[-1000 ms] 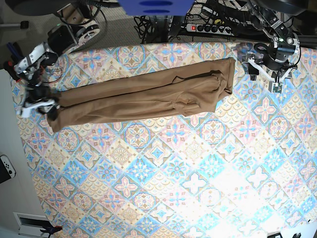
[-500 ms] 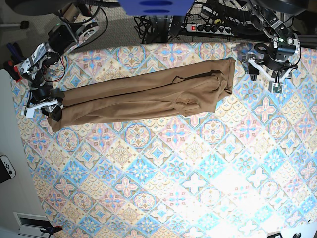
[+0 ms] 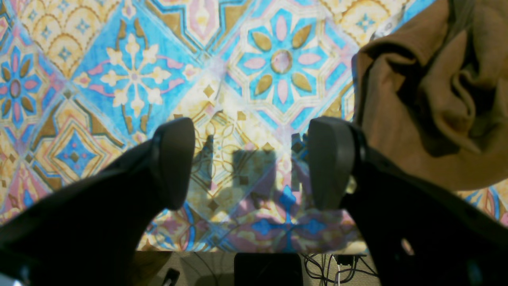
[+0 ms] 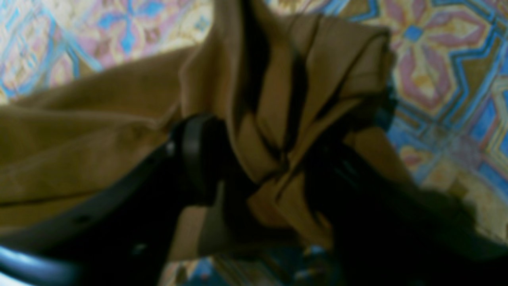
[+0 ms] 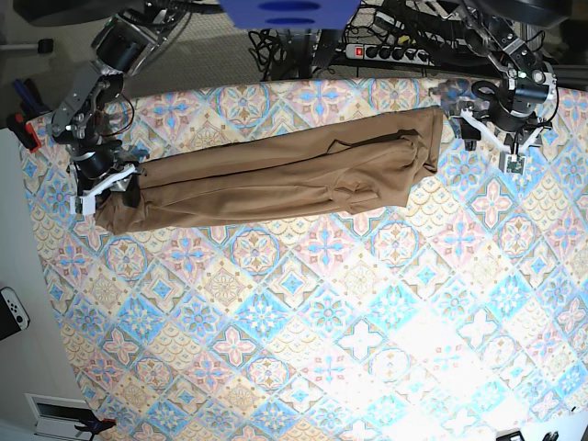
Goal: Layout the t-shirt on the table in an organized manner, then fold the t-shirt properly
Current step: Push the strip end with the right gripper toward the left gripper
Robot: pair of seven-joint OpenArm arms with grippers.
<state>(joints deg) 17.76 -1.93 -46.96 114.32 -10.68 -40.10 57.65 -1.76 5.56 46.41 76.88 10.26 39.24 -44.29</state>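
With the t-shirt (image 5: 276, 175) lying as a long strip across the far tabletop (image 5: 303, 322), the right end effector (image 4: 258, 167), closing on its bunched left end, should pull slowly leftward, while the left end effector (image 3: 254, 163) hangs apart beside the other end

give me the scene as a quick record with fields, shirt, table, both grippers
shirt: tan t-shirt, bunched into a long band across the far part of the table, not spread flat
table: patterned cloth, near part bare
right gripper: at the shirt's end on the base view's left, jaws around bunched fabric
left gripper: jaws wide apart, nothing between them, over the cloth just beside the shirt's other end
fold: not yet begun
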